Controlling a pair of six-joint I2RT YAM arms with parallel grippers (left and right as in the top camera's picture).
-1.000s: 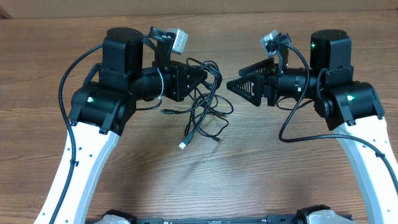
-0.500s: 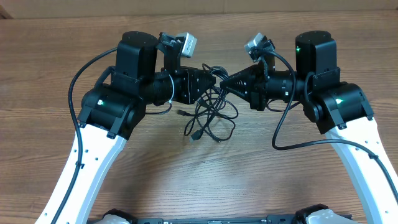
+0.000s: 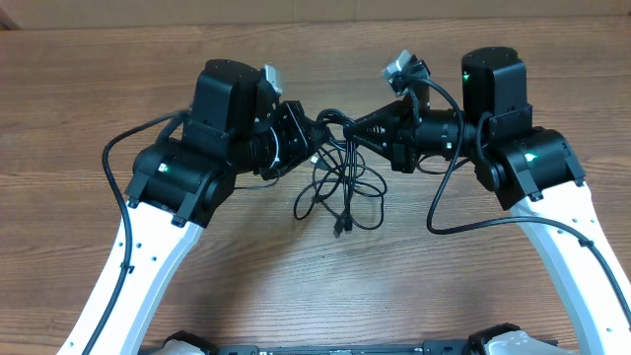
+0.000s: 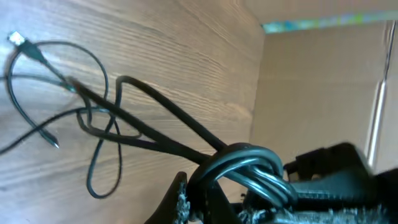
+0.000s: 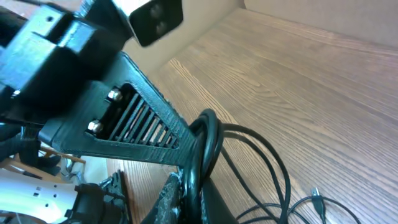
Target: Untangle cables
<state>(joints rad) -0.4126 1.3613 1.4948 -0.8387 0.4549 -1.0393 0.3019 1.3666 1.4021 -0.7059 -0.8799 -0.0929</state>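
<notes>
both arms (image 3: 187, 173) (image 3: 523, 163) angle inward, jaws pinching cables (image 3: 344, 174).

table (image 3: 296, 296) — brown wood grain | cardboard wall (image 4: 311, 87) — tan, upright along the table's far edge

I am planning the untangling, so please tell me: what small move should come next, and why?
Probably pull slowly apart: the left end effector and right end effector are both shut on the cables close together, loose loops hanging above the table.
</notes>
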